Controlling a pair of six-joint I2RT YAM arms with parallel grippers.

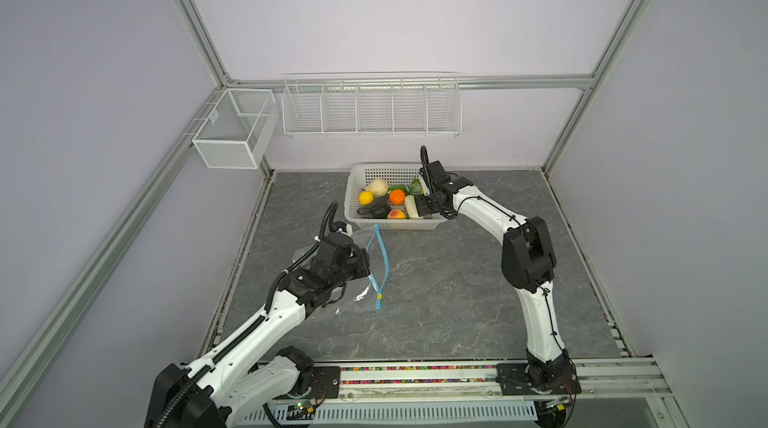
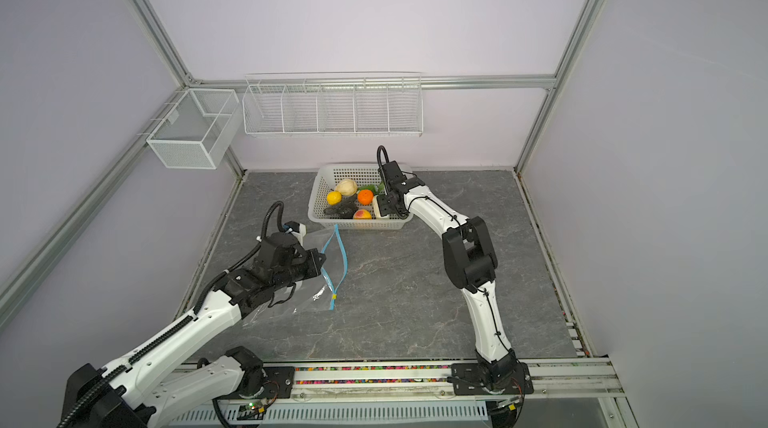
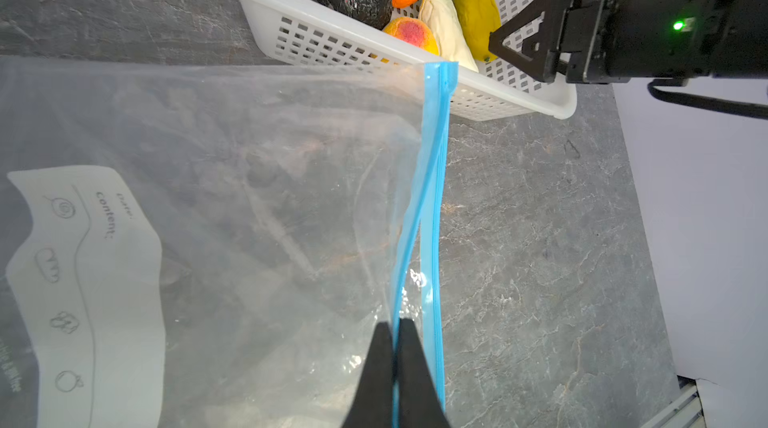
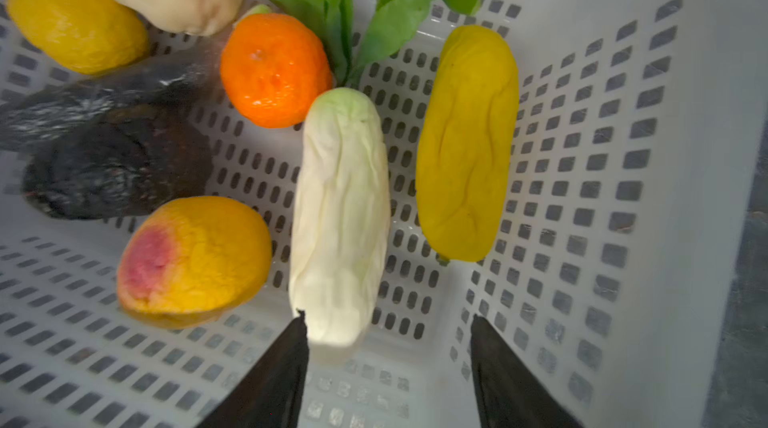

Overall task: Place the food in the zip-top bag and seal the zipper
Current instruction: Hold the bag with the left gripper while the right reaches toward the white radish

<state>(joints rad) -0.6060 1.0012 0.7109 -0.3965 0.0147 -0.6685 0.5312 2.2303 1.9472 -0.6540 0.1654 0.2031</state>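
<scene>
The clear zip-top bag (image 3: pixel 249 197) with its white label is held above the grey table, left of the basket (image 1: pixel 352 185). Its blue zipper (image 3: pixel 434 197) is parted, and a yellow slider (image 1: pixel 379 296) sits at the near end. My left gripper (image 3: pixel 397 324) is shut on the zipper's upper lip. My right gripper (image 4: pixel 388 320) is open inside the basket, one fingertip against the end of the white radish (image 4: pixel 340 218). The other food lies around it: a long yellow piece (image 4: pixel 465 143), an orange (image 4: pixel 272 73), a peach (image 4: pixel 195 260), dark pieces (image 4: pixel 116 160) and a lemon (image 4: pixel 75 23).
The white perforated basket wall (image 4: pixel 602 156) rises close beside my right gripper. A wire rack (image 1: pixel 372 110) hangs on the back wall and a mesh box (image 1: pixel 232 131) on the left wall. Both arms stand on a rail (image 1: pixel 415 376) at the table's front edge.
</scene>
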